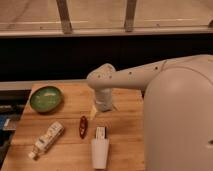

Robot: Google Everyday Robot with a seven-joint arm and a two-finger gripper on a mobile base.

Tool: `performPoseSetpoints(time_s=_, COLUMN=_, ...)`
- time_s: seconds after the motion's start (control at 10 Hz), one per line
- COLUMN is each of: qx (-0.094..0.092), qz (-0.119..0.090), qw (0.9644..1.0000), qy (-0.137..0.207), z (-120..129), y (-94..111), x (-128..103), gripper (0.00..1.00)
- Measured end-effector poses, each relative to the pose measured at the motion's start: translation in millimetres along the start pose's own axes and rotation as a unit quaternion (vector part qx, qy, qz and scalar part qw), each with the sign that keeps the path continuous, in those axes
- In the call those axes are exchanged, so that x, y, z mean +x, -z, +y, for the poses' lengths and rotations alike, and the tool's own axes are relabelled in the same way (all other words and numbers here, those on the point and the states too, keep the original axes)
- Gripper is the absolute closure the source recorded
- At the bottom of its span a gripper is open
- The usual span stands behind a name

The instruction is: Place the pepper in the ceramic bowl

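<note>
The pepper point(83, 126), small, dark red and pointed, lies on the wooden table point(125, 135) near its middle. The ceramic bowl point(46, 98), round and green, stands empty at the table's back left, about a hand's width up and left of the pepper. My gripper point(97, 112) hangs under the white arm's wrist point(103, 95), just right of and behind the pepper, above the table and not touching it. Most of the gripper is in view below the wrist.
A white labelled bottle point(47, 140) lies on its side at the front left. A white tapered cup point(100, 153) lies on its side at the front, with a small dark and white object point(100, 132) just behind it. My white body point(180, 120) fills the right side.
</note>
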Motion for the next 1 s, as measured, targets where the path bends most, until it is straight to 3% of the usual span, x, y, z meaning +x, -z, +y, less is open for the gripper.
performPoseSetpoints(time_s=0.3, qx=-0.002, qz=0.003, qw=0.9998, qy=0.021, z=16, y=-10, x=-12, gripper=0.20)
performPoseSetpoints(time_s=0.6, qx=-0.017, qz=0.003, qw=0.9986, qy=0.050, z=45, y=-20, x=-25, gripper=0.20)
performPoseSetpoints(time_s=1.0, qx=-0.015, qz=-0.002, qw=0.9956, qy=0.093, z=90, y=-29, x=-32, gripper=0.20)
